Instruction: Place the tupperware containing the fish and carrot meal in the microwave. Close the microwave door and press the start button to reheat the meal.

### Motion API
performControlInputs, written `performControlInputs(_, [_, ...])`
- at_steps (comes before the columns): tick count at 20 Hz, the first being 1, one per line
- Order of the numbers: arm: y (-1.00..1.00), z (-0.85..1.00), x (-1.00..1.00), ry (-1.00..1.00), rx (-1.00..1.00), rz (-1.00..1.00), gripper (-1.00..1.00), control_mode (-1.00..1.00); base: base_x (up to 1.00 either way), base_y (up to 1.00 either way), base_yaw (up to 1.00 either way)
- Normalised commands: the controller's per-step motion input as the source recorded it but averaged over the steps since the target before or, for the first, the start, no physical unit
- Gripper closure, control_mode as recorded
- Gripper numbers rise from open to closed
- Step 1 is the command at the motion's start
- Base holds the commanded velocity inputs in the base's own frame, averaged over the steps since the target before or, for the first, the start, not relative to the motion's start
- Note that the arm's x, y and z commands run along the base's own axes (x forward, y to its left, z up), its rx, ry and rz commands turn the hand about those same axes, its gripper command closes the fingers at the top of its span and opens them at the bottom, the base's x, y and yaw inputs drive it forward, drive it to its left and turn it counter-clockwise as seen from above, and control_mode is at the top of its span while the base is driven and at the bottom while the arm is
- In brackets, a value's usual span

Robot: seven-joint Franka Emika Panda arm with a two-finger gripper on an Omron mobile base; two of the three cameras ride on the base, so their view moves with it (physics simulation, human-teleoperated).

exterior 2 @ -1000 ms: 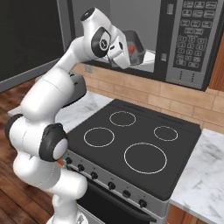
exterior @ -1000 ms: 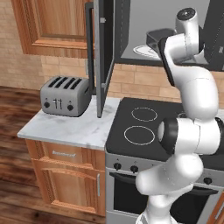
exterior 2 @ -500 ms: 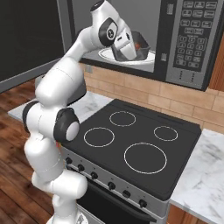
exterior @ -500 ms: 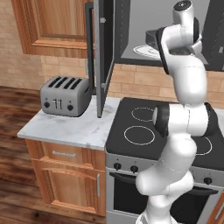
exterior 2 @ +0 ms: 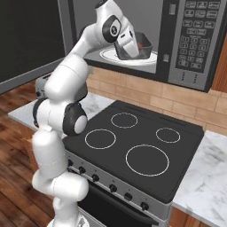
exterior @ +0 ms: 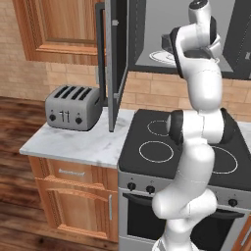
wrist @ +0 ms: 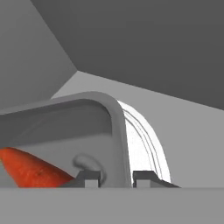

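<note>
Microwave hangs above the stove with its door swung wide open over the marble bench, where a toaster stands. Inside the cavity, the tub sits tilted over the white turntable, orange carrot showing through its wall. Pincer is narrowly parted and clamped on the tub's rim, one finger inside the wall and the other outside.
</note>
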Motion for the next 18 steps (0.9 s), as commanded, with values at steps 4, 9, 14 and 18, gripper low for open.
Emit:
performControlInputs(4, [0.03, -0.51, -0.10, -0.28, -0.14, 0.00, -1.00, -1.00, 0.00, 0.00, 0.00])
performControlInputs(9, [0.06, -0.32, -0.31, -0.46, -0.19, 0.00, -1.00, -1.00, 0.00, 0.00, 0.00])
performControlInputs(14, [0.01, 0.11, -0.91, -0.34, -0.14, 0.00, -1.00, -1.00, 0.00, 0.00, 0.00])
performControlInputs(18, [0.05, 0.59, -1.00, -0.19, -0.09, 0.01, -1.00, -1.00, 0.00, 0.00, 0.00])
